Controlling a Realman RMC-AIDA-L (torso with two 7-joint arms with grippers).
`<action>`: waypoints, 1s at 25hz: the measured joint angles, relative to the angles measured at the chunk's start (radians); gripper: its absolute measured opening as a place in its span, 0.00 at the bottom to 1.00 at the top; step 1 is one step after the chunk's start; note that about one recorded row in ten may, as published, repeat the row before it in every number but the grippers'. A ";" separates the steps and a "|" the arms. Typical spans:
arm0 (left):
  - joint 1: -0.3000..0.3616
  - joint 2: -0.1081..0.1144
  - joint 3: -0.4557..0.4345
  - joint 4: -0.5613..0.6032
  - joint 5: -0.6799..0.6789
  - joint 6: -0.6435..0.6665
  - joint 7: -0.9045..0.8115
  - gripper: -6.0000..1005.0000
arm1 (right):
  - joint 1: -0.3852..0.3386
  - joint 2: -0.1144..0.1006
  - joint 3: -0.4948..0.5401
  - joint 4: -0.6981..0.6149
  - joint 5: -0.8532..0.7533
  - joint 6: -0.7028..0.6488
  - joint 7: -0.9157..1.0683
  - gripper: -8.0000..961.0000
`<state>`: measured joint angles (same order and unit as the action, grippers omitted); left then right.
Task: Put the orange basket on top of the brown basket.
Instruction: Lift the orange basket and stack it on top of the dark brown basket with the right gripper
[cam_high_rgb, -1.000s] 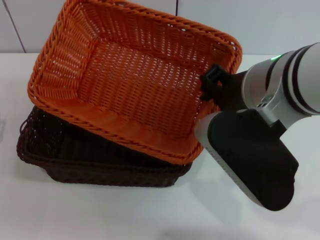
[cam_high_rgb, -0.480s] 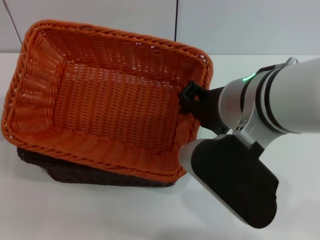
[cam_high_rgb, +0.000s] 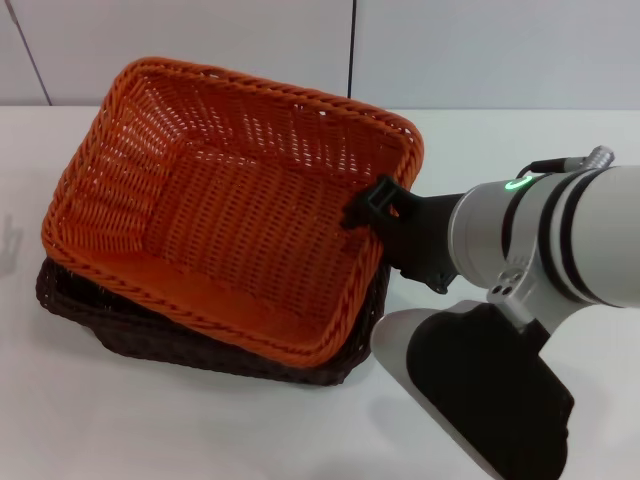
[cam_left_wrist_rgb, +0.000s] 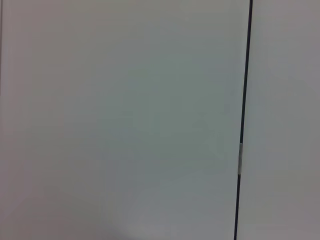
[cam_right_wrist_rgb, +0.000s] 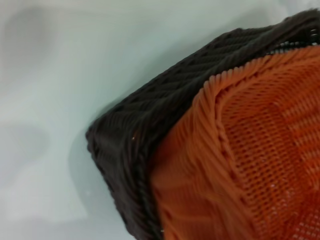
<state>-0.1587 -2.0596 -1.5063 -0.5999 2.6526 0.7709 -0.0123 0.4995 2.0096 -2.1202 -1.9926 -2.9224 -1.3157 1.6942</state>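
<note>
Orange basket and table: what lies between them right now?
The brown basket, in the head view. The orange basket sits in it, skewed; the right gripper holds its right rim.

The head camera is looking forward and down from above onto the white surface (cam_high_rgb: 200, 420), taking in the whole orange basket (cam_high_rgb: 230, 200) sitting in the brown basket (cam_high_rgb: 120, 325) with the right arm (cam_high_rgb: 540, 250) reaching in from the right and a pale wall behind. The right wrist camera is sitting very close to one corner of the two baskets, showing the brown basket's rim (cam_right_wrist_rgb: 140, 125) and the orange weave (cam_right_wrist_rgb: 250, 150) over the same surface, a part the head view is also covering. The left wrist camera is facing only a plain pale panel (cam_left_wrist_rgb: 120, 120) with a dark vertical seam (cam_left_wrist_rgb: 243, 100), sharing nothing certain with the others.
</note>
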 joint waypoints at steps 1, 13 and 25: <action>-0.002 0.001 -0.003 0.002 0.000 -0.002 0.000 0.80 | 0.000 0.000 0.000 0.000 0.000 0.000 0.000 0.33; -0.039 0.001 -0.014 0.059 0.000 -0.004 -0.001 0.80 | -0.126 0.038 0.030 -0.074 0.000 0.027 -0.069 0.57; -0.089 0.008 -0.025 0.114 0.009 -0.004 -0.009 0.80 | -0.198 0.063 -0.136 -0.063 0.061 0.155 -0.048 0.57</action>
<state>-0.2482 -2.0515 -1.5317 -0.4858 2.6613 0.7669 -0.0213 0.3020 2.0729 -2.2562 -2.0553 -2.8610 -1.1603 1.6466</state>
